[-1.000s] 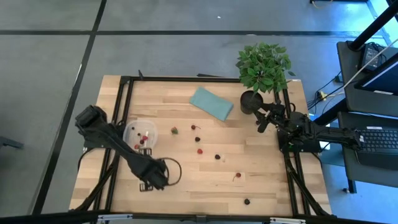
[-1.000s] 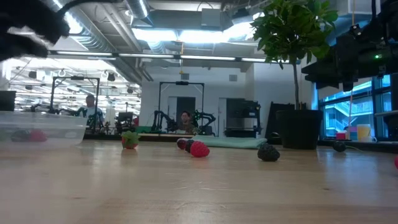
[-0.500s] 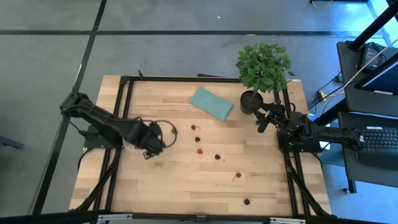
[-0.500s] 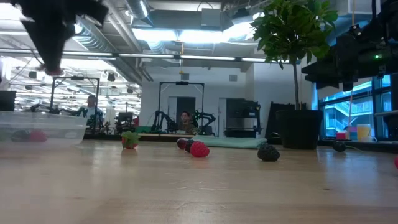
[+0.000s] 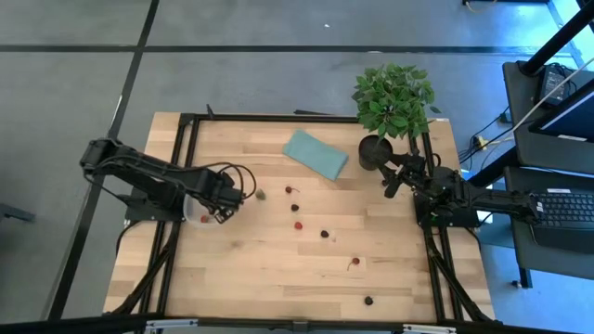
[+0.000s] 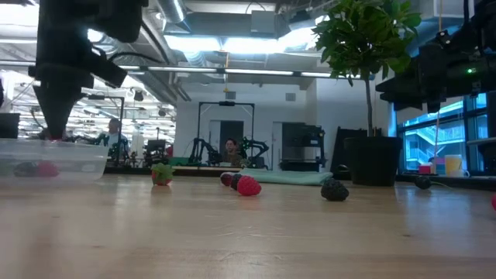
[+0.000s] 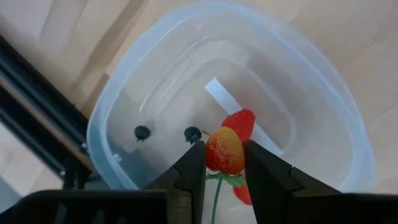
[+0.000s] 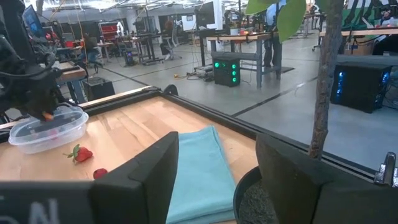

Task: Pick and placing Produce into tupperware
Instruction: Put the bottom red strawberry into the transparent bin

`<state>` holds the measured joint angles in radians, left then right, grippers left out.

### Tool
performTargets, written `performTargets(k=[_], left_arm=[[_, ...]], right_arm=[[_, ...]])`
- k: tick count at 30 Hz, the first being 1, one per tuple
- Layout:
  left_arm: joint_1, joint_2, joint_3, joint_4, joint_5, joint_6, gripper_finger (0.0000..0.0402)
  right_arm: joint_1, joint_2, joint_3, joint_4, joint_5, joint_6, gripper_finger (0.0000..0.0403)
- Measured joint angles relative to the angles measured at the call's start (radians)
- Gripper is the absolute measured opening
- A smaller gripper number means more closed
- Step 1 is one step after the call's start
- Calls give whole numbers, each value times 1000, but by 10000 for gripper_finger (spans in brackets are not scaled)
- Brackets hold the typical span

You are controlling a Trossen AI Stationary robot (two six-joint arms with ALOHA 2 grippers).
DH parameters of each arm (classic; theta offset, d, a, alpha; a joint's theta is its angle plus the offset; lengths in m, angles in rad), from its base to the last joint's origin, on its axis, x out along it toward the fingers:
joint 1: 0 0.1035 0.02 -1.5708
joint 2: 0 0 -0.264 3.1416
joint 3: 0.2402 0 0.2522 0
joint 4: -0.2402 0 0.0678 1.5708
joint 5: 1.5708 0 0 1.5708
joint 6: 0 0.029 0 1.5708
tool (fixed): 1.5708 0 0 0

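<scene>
— From above, what sits around the work?

— A teal pad (image 5: 316, 153) lies toward the table's far side, a potted plant (image 5: 393, 104) at the far right corner; loose berries (image 5: 297, 224) are scattered over the middle of the wooden table (image 5: 278, 278), and one green-topped fruit (image 5: 261, 195) lies just beside the left gripper (image 5: 225, 197); that arm covers most of the tupperware (image 5: 191, 210), so only its near left part shows, with a red fruit inside; the right gripper (image 5: 393, 178) waits beside the plant pot, well apart from all of it.

— And from table height?

— The left gripper (image 6: 56, 116) hangs right over the clear tub (image 6: 51, 160), with something red and something dark showing through its wall; farther along the table stand a strawberry with a green top (image 6: 162, 173), a red berry (image 6: 247, 185) and a dark blackberry (image 6: 335, 190); the plant pot (image 6: 373, 160) rises behind them.

— The left wrist view?

— The fingers (image 7: 189, 171) pinch an orange-red fruit (image 7: 225, 150), its green stem hanging below; it hangs above the container (image 7: 124, 99), which holds two small dark berries (image 7: 142, 132) and a red strawberry (image 7: 241, 124).

— The right wrist?

— Its fingers (image 8: 152, 165) stand spread with nothing between them; the teal cloth (image 8: 201, 168) lies ahead, then a strawberry (image 8: 81, 153), then the tub (image 8: 46, 130) far off under the other arm.
</scene>
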<state>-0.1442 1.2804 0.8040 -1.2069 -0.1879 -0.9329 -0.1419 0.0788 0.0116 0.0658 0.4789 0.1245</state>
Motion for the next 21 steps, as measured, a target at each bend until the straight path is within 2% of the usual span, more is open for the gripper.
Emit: performTargets(k=[9, 21], left_arm=[[48, -8, -94, 105, 31, 2, 93], [70, -8, -103, 101, 11, 27, 120]], right_arm=[[0, 0, 0, 0, 0, -1, 217], [0, 0, 0, 0, 0, -2, 217]])
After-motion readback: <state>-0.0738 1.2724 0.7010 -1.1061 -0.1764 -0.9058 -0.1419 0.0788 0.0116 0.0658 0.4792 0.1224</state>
